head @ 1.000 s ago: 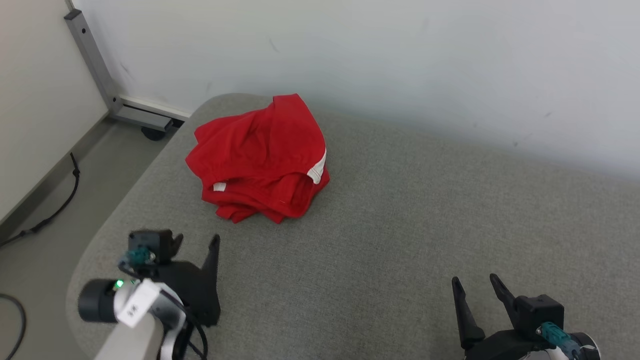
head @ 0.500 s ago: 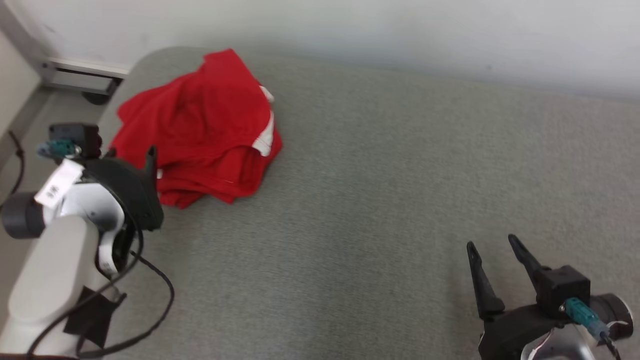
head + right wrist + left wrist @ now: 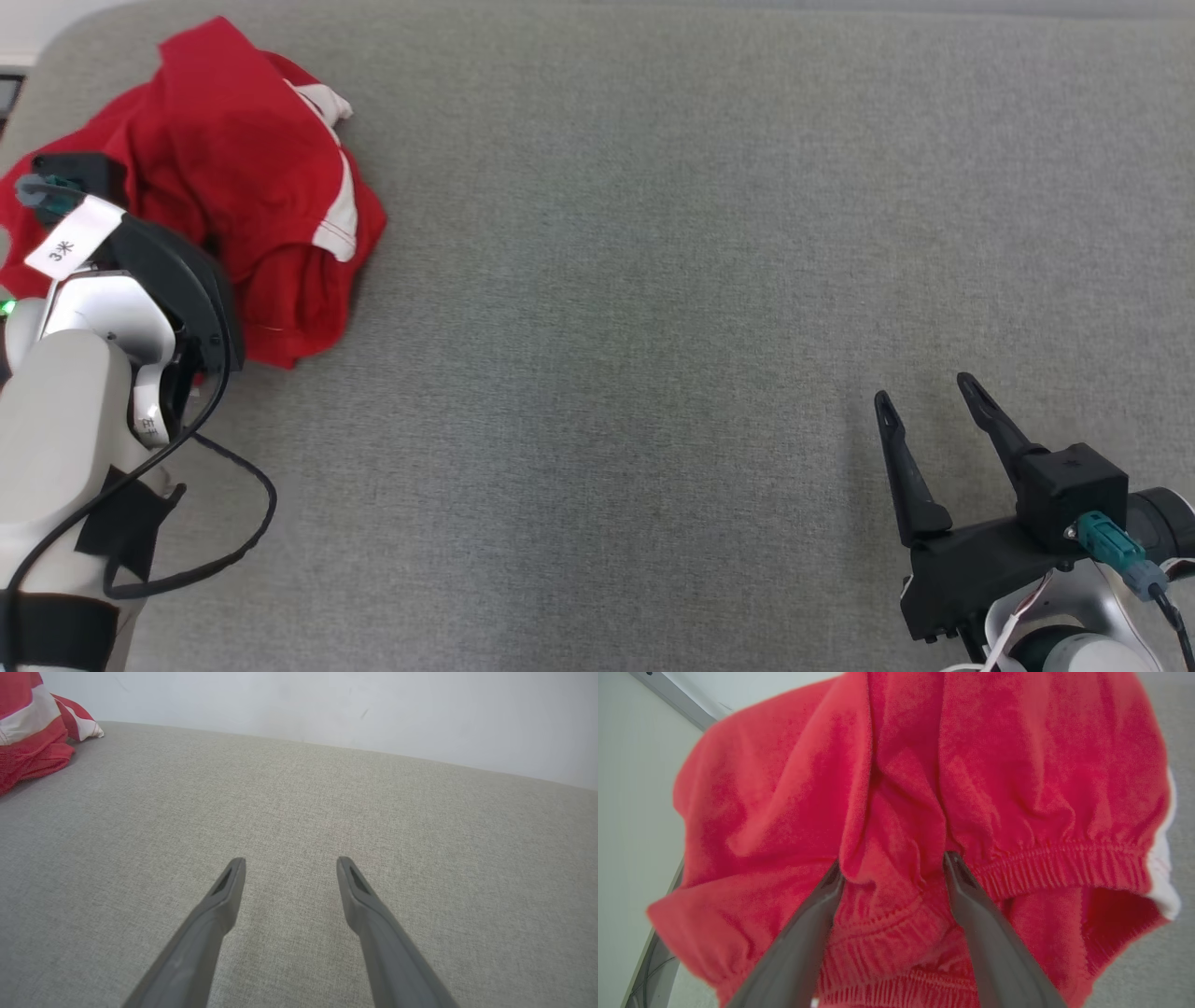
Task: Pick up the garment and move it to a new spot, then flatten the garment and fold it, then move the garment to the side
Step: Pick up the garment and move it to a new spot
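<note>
Garment [image 3: 233, 159] lies crumpled; spread left fingers [image 3: 803, 942] straddle it, apparently ungripped.

Counter [image 3: 653, 280]: covered in grey woven fabric, flat and even. Far left corner rounded.

Lying directly on it: one red garment [image 3: 243, 168], crumpled into a loose heap at the far left corner, close to the rounded edge. White trim on the side facing the middle of the counter. Layers folded over one another, edges stacked toward the near side. Seen up close in the left wrist view: gathered elastic band across the heap, ribbed, ending in a white edge at that view's right. Thin shadow on the grey cover along the heap's right edge.
</note>
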You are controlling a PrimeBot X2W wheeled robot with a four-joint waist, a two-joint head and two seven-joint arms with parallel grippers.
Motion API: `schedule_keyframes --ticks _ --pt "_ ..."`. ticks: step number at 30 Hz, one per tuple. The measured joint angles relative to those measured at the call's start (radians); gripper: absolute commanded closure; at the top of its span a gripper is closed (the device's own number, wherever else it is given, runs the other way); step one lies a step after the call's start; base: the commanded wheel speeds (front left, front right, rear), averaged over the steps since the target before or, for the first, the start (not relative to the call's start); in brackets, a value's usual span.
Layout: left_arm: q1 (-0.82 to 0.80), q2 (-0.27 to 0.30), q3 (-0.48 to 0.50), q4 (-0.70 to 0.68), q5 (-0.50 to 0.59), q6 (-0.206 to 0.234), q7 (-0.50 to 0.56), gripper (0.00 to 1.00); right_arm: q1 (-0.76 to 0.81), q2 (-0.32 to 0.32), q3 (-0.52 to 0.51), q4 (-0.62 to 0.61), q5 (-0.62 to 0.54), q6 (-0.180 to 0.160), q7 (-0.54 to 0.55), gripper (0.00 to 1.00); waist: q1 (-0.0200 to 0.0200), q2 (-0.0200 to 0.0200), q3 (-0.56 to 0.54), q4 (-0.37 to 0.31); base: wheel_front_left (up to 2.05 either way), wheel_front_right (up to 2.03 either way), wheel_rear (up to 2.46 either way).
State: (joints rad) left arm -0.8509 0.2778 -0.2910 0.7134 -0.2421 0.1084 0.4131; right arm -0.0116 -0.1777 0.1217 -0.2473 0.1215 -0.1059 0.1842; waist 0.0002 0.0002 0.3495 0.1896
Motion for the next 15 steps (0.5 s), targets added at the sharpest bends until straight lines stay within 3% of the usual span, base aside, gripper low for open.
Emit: schedule_keyframes --ticks 1,2,15 --pt "-0.003 0.0 -0.001 0.009 0.004 0.002 0.001 0.18 -0.001 0.0 -0.001 -0.002 0.0 0.0 0.002 0.0 0.0 0.0 0.008 -0.005 0.0 0.0 0.0" --pt "-0.003 0.0 -0.002 0.024 0.021 0.005 0.005 1.0 -0.001 0.0 -0.002 -0.003 0.0 0.0 0.003 0.0 0.0 0.0 0.021 -0.013 0.0 0.0 0.0" --pt "-0.071 -0.068 0.002 0.099 0.034 0.014 -0.04 1.0 -0.021 0.012 -0.008 0.045 0.002 -0.001 0.019 0.0 -0.0001 -0.0001 -0.005 0.0 0.0 0.0 0.0"
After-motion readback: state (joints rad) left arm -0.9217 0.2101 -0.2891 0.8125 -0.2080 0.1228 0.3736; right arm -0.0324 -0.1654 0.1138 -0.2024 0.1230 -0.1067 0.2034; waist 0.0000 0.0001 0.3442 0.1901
